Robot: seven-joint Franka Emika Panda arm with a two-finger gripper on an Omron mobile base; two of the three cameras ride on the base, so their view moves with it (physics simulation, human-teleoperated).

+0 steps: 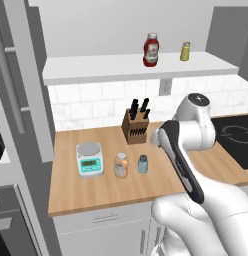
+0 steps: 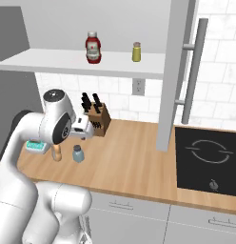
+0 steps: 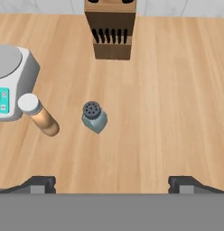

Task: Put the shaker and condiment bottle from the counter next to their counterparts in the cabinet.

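The small blue-grey shaker (image 3: pixel 94 116) with a dark perforated cap stands upright on the wooden counter (image 3: pixel 168 113). Just to its left is the condiment bottle (image 3: pixel 39 115), clear with pale contents. In the left base view the shaker (image 1: pixel 142 164) and the bottle (image 1: pixel 121 165) stand side by side in front of the knife block. My gripper (image 3: pixel 111 184) hangs open above the counter, a little nearer than the shaker, with nothing between its fingers (image 3: pixel 39 184). Up in the open cabinet (image 1: pixel 131 67) stand the red ketchup bottle (image 1: pixel 151 49) and the yellow shaker (image 1: pixel 185 51).
A white kitchen scale (image 1: pixel 89 159) sits left of the bottle. The knife block (image 1: pixel 136 125) stands behind, near the tiled wall. A black cooktop (image 2: pixel 208 159) lies to the right. The open cabinet door (image 2: pixel 174 71) with a long handle hangs between the shelf and the cooktop.
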